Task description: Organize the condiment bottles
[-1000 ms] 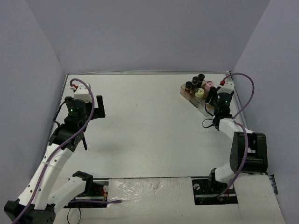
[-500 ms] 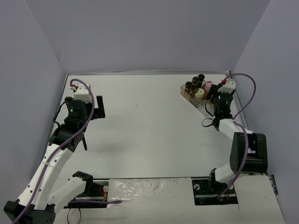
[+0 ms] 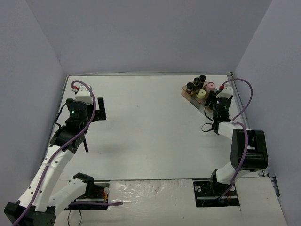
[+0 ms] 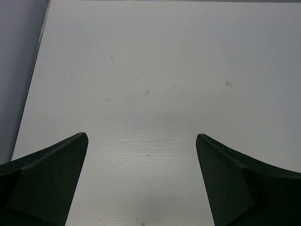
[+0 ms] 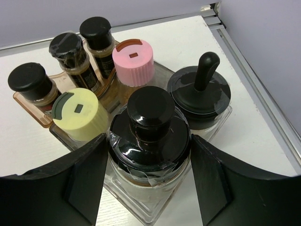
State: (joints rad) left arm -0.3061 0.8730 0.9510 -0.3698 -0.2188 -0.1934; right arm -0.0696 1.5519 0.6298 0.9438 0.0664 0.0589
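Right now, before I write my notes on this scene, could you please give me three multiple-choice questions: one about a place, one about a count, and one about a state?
1. Where on the table does the rack stand?
A. Near the far right corner
B. Near the near left corner
C. In the middle

2. How many jars in the rack have a cap that is not black?
A. One
B. Two
C. Four

3. In what state are the left jaws?
A. Shut on a jar
B. Open, with nothing between them
C. Shut and empty

Answers:
1 A: the top view shows the rack close to the far and right edges.
2 B: only the pink cap and the pale yellow cap are not black; the other five are.
3 B: the left wrist view shows only bare table between the widely parted jaws.
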